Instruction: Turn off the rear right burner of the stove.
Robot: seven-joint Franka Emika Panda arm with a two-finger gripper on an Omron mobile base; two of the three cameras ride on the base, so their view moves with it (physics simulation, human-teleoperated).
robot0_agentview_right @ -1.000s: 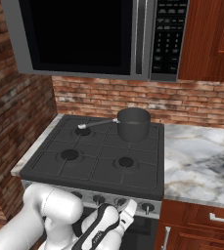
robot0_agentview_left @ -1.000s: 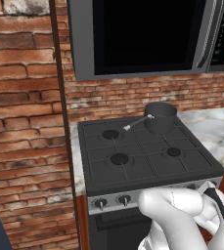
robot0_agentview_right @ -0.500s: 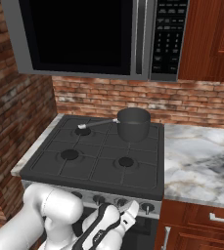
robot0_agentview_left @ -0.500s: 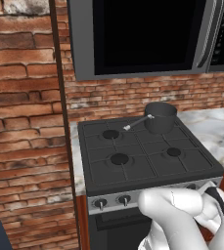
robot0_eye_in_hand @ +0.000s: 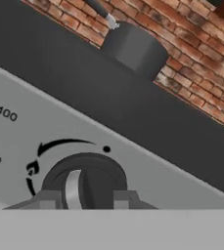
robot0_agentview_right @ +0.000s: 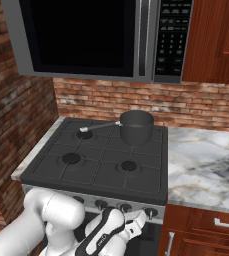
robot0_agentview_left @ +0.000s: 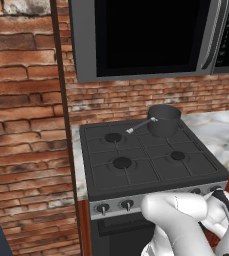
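Nearest, in the hand view, the tool (robot0_eye_in_hand: 86, 199) has its two dark fingertips (robot0_eye_in_hand: 51, 199) set on either side of a dark round knob (robot0_eye_in_hand: 86, 180) on the silver front strip (robot0_eye_in_hand: 147, 180) of the stove (robot0_agentview_right: 106, 160), open, with gaps between them and the knob's grip. A curved arrow and a small dot are printed above the knob, with temperature numbers on the strip off to one side. In the right base view the tool (robot0_agentview_right: 136, 223) sits low at the strip, at the knobs toward its right end; in the left base view the arm's white body hides most of the strip's right part, leaving two knobs visible at the left end.

Beyond the strip lies the black cooktop with its dark grates and four round burners. The rear right burner (robot0_agentview_right: 136, 135) is covered by a dark saucepan (robot0_agentview_right: 136, 126) standing on it, its metal handle (robot0_agentview_right: 100, 126) pointing toward the rear left burner (robot0_agentview_right: 85, 135).

To the right of the stove runs a marbled counter (robot0_agentview_right: 206, 165). Farthest back are the brick wall (robot0_agentview_right: 101, 102) and, above the stove, the black-and-grey microwave (robot0_agentview_right: 101, 40).
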